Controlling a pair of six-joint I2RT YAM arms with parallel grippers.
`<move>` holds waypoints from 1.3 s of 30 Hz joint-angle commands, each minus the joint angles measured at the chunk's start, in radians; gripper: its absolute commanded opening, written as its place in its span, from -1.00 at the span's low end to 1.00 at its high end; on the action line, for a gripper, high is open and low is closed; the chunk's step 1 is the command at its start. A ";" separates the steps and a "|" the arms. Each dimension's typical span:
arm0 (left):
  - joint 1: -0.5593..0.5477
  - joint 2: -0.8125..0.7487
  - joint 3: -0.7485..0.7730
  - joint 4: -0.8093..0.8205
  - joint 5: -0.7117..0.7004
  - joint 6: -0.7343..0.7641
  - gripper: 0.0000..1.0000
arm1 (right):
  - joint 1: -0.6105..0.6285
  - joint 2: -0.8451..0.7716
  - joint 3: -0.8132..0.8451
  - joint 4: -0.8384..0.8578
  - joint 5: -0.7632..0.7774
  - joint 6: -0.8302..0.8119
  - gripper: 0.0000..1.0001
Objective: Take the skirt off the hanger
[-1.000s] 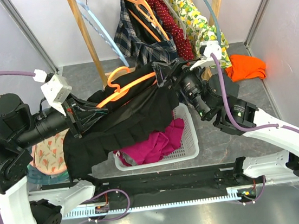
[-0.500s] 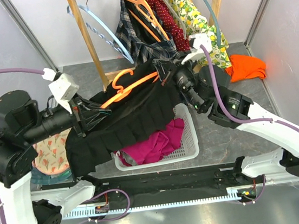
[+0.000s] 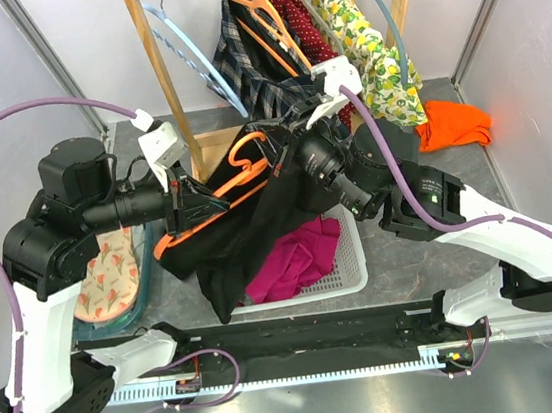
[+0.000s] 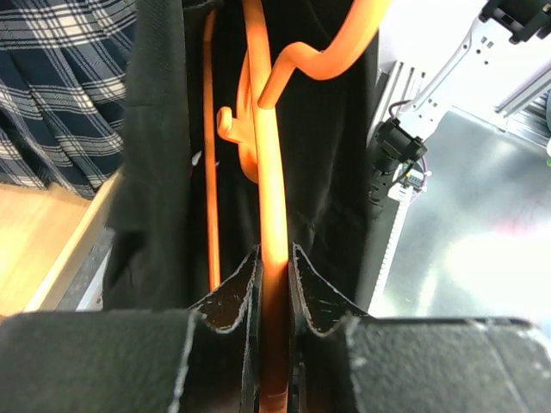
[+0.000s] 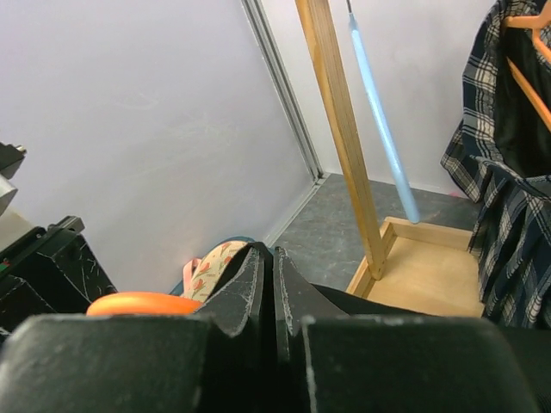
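The plaid skirt hangs on the rack from the pale peach hanger, untouched; it also shows in the right wrist view and the left wrist view. My left gripper is shut on the bar of a brighter orange hanger, which carries a black pleated garment. My right gripper is shut on that black garment's upper edge, right of the hanger's hook.
A white basket holding a magenta garment sits below the black cloth. The wooden rack post and a light-blue hanger stand behind. An orange cloth lies at right, a floral garment at left.
The right gripper has closed on the black fabric. Both arms moved toward the centre and back, and the black garment now hangs more steeply off the tilted orange hanger.
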 commanded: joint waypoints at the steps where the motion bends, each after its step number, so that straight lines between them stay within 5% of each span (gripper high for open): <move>1: -0.030 0.035 0.060 0.092 0.009 0.022 -0.97 | 0.032 0.023 0.021 0.024 -0.017 -0.010 -0.93; 20: -0.036 -0.182 0.206 -0.065 -0.106 0.101 -0.96 | 0.006 -0.282 -0.147 -0.015 0.584 -0.283 -0.97; 31: 0.014 -0.109 0.136 0.115 -0.396 -0.155 -0.96 | 0.006 -0.244 -0.172 -0.166 0.399 -0.071 -1.00; 39: 0.014 0.130 0.447 0.195 -0.537 -0.309 -0.96 | 0.067 -0.199 -0.238 -0.147 0.255 0.077 -1.00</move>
